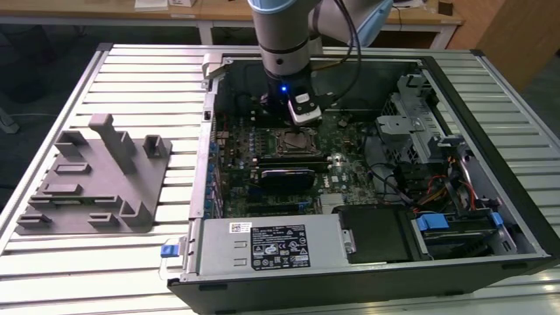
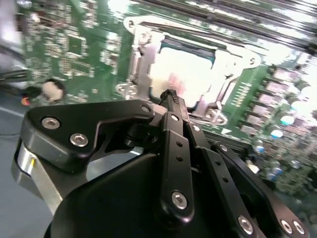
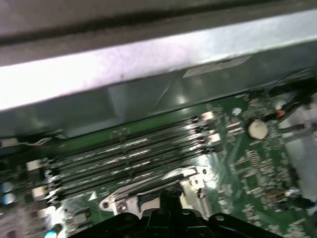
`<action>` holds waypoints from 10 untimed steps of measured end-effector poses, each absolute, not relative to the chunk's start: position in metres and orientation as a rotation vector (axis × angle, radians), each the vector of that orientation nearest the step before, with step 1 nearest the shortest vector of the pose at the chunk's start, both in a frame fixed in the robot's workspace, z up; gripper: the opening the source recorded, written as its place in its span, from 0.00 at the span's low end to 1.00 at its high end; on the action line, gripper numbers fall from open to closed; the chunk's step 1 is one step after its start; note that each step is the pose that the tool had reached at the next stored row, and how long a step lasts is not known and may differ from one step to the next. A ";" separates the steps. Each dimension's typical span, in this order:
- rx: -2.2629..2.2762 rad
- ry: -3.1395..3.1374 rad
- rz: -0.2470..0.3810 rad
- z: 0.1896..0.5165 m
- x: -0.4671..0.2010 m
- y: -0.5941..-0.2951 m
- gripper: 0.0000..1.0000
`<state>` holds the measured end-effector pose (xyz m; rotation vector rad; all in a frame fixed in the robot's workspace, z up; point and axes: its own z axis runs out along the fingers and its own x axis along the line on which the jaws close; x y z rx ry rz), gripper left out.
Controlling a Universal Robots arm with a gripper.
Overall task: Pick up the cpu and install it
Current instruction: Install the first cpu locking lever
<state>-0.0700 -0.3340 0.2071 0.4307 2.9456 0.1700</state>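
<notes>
Hanging over the open computer case (image 1: 368,275), the arm (image 1: 284,39) reaches down toward the green motherboard (image 1: 341,147), its gripper (image 2: 170,95) low above the socket frame (image 1: 292,141). In the second wrist view the black fingers (image 2: 174,106) come together to a narrow point, the jaws drawn close with nothing seen between them. That tip sits at the edge of the cpu (image 2: 181,77), whose bright silver-white top lies flat inside the metal socket frame, ringed by the frame's shiny bracket. Whether the fingertips actually touch the chip or the frame cannot be told. In the first wrist view the memory slots (image 3: 129,153) run just beyond the bracket, below the grey case wall (image 3: 148,64). On the exterior view's left, a grey fixture (image 1: 96,177) lies on the slatted table (image 1: 131,275), well apart from the case.
</notes>
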 end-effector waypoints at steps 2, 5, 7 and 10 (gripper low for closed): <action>0.432 2.950 0.169 0.207 -0.070 -0.334 0.11; 0.433 2.955 0.168 0.207 -0.070 -0.334 0.11; 0.433 2.955 0.167 0.208 -0.070 -0.334 0.11; 0.432 2.954 0.158 0.212 -0.070 -0.334 0.11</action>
